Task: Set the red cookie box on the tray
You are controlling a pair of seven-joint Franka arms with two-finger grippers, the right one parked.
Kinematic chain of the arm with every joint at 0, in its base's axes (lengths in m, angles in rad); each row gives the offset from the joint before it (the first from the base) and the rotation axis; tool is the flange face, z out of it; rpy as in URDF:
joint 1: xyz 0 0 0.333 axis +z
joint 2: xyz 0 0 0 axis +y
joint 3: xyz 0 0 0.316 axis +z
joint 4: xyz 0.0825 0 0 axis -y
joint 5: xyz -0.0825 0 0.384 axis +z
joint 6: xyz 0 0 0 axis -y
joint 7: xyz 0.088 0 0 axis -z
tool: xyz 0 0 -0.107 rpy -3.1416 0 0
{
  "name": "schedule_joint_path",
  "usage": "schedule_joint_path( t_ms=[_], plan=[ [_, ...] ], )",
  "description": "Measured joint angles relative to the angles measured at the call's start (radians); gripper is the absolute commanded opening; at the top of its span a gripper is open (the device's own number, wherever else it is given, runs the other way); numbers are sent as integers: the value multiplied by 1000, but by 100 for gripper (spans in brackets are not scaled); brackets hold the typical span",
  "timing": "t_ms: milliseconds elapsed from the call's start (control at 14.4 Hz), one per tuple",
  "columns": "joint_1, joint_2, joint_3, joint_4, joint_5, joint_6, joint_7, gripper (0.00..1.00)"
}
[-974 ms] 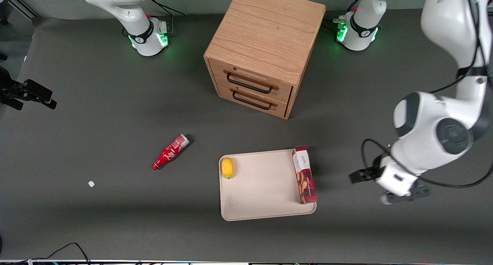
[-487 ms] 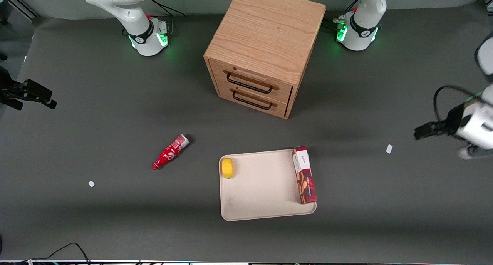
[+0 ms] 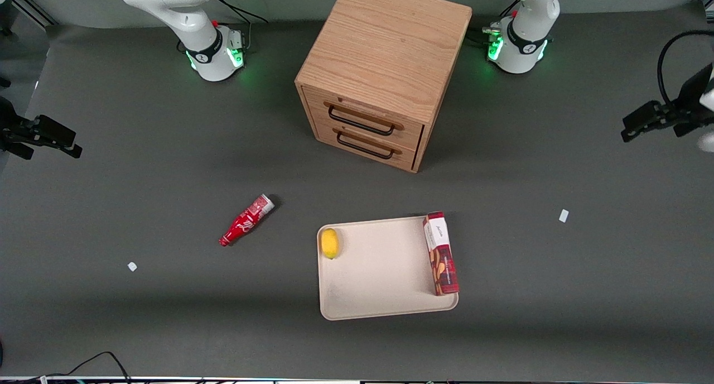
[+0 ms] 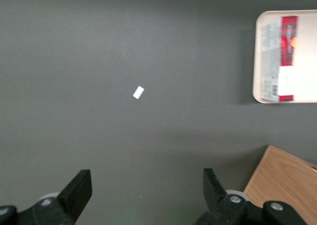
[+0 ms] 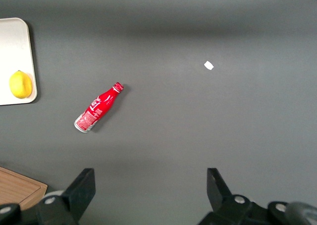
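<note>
The red cookie box lies flat on the beige tray, along the tray's rim toward the working arm's end of the table. Both also show in the left wrist view, the box on the tray. My left gripper is open and empty. It hangs high over bare mat near the working arm's end of the table, well away from the tray and farther from the front camera than it.
A yellow lemon sits on the tray's rim toward the parked arm's end. A red soda bottle lies on the mat. A wooden two-drawer cabinet stands farther back. Small white scraps lie on the mat.
My left arm has swung away from the tray, moving farther from the front camera and out toward the working arm's edge. The box, tray and other things have not moved.
</note>
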Motion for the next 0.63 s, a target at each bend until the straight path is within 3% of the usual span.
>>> schedule_joint_path(
  t_ms=[626],
  plan=[
    [-27, -18, 2, -16, -13, -40, 42, 100]
  ],
)
